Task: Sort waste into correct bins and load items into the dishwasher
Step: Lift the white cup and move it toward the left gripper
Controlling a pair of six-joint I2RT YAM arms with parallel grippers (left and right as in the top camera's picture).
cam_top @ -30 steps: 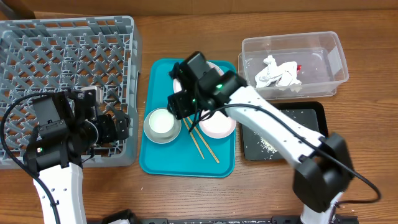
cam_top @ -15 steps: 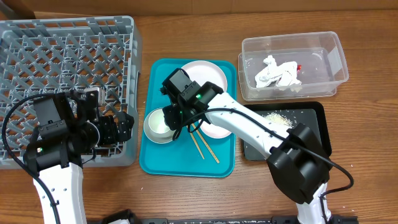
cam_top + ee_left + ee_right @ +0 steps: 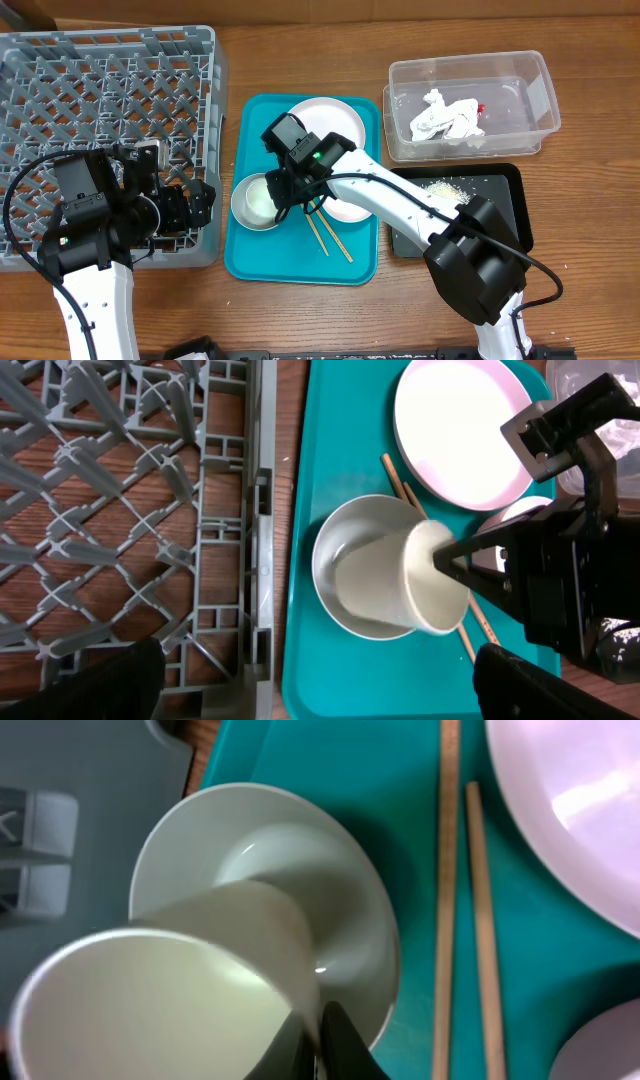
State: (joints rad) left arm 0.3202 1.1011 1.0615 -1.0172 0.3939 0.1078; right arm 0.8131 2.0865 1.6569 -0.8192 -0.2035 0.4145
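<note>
The waste side looked done and the loading not yet begun. The dish rack [image 3: 100,90], the largest thing on the table, held no dish that I could see, though my left arm covered part of its near side. All the dishes sat on the teal tray [image 3: 285,265] beside it. Over to the right, the clear tub [image 3: 535,100] held the crumpled napkin [image 3: 445,118] with the red wrapper [image 3: 481,108] touching it. The black tray [image 3: 505,185] in front of the tub carried the scattered rice grains [image 3: 450,187]. On the teal tray the white plate [image 3: 335,120] lay at the far end, and the grey bowl [image 3: 252,200] sat nearer, on the rack side. The pink bowl [image 3: 345,210] showed only in part under my right arm. The white cup [image 3: 425,575] stood upright, leaning a little, inside the grey bowl. My right gripper [image 3: 318,1020] had its fingers pinched tight on the cup's rim. The chopsticks [image 3: 330,240] lay side by side on the tray just beside the grey bowl. My left gripper [image 3: 190,205] hung spread wide over the rack's right wall, holding nothing. By my reckoning five items were left to load, the cup first.
</note>
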